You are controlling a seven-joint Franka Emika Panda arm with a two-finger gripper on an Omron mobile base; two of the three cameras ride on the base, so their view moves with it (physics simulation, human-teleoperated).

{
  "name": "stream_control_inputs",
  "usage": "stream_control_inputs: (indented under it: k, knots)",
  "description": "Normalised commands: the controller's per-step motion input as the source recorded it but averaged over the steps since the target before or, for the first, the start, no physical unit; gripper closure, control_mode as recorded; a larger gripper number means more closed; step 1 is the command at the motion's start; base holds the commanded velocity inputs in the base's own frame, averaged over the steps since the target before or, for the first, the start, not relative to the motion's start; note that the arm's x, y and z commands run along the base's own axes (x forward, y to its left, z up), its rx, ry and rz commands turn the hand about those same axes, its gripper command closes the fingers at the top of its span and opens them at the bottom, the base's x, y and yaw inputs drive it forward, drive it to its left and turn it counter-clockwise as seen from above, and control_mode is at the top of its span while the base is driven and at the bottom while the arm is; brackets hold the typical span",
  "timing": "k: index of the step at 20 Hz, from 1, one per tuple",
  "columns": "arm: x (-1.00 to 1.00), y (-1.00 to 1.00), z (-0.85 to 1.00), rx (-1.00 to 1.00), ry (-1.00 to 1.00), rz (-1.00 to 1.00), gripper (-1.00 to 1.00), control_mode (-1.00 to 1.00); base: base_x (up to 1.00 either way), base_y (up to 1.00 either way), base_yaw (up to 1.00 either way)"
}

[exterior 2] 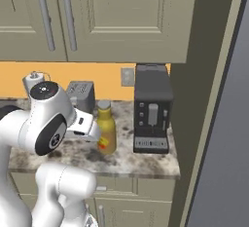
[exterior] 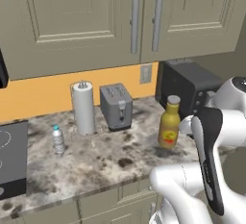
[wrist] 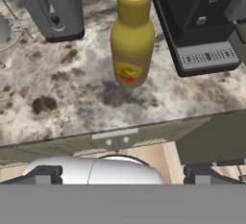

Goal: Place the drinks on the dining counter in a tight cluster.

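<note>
juice btl (wrist: 131,35) upright on worktop, well ahead of fingertips (wrist: 45,174) | jaws spread wide, nothing held

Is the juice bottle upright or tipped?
Upright: the juice bottle stands on its base on the worktop, grey cap on top, beside the coffee machine.

The bench (exterior: 110,163) has a polished, speckled grey-brown marble top, and the juice bottle (exterior: 169,123) at centre right looks like smooth yellow plastic with a grey cap and a glossy red-yellow label. The toaster (exterior: 116,105) is brushed grey metal; the coffee machine (exterior 2: 152,108) is matt black plastic, and the water bottle (exterior: 58,140) at left is clear plastic. The cabinet doors (exterior: 81,16) across the top look like matt painted wood with satin metal bar handles (exterior: 135,20), and the paper towel roll (exterior: 83,107) is soft white paper.
</note>
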Motion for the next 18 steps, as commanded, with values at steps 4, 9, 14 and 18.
stream_control_inputs:
  k: [4, 9, 14, 18]
  knots:
    - [0.00, 0.00, 0.00, 0.00, 0.00, 0.00, -1.00, 1.00, 0.07, 0.00, -0.11]
    - [0.00, 0.00, 0.00, 0.00, 0.00, 0.00, -1.00, 1.00, 0.09, 0.00, -0.02]
    - [0.00, 0.00, 0.00, 0.00, 0.00, 0.00, -1.00, 1.00, 0.00, 0.00, 0.00]
    - [0.00, 0.00, 0.00, 0.00, 0.00, 0.00, -1.00, 1.00, 0.00, 0.00, 0.00]
